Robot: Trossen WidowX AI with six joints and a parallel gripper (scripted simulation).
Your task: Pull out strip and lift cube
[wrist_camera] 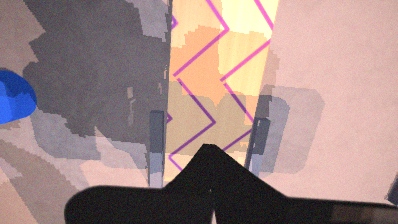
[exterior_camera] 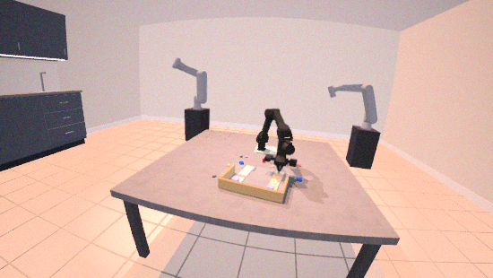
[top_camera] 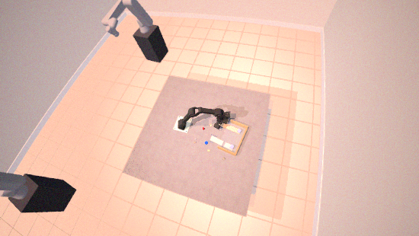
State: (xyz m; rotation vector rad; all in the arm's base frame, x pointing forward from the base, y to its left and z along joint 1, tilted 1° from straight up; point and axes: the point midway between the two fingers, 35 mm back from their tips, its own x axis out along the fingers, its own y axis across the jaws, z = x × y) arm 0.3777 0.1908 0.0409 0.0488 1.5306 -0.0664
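Observation:
A cream strip with purple zigzag lines (wrist_camera: pixel 220 60) (top_camera: pixel 231 129) (exterior_camera: pixel 274 181) runs from the wooden tray (top_camera: pixel 233 153) (exterior_camera: pixel 251 191) toward the arm. A small pale-purple block (top_camera: pixel 239 130) sits on its far end; I cannot read a label. My gripper (wrist_camera: pixel 208 150) (top_camera: pixel 218 125) (exterior_camera: pixel 280 169) is open. Its parted fingertips point straight down over the near end of this strip, at the tray's open side. I cannot tell whether they touch it. A second, white strip (top_camera: pixel 217 140) (exterior_camera: pixel 246 170) with another small block (top_camera: pixel 228 145) lies in the tray's other half.
A blue ball (wrist_camera: pixel 12 97) lies on the table left of the strip in the wrist view. Small red, blue and yellow bits (top_camera: pixel 206 142) (top_camera: pixel 203 129) lie between the arm's base and the tray. Two other arms stand on black pedestals off the table.

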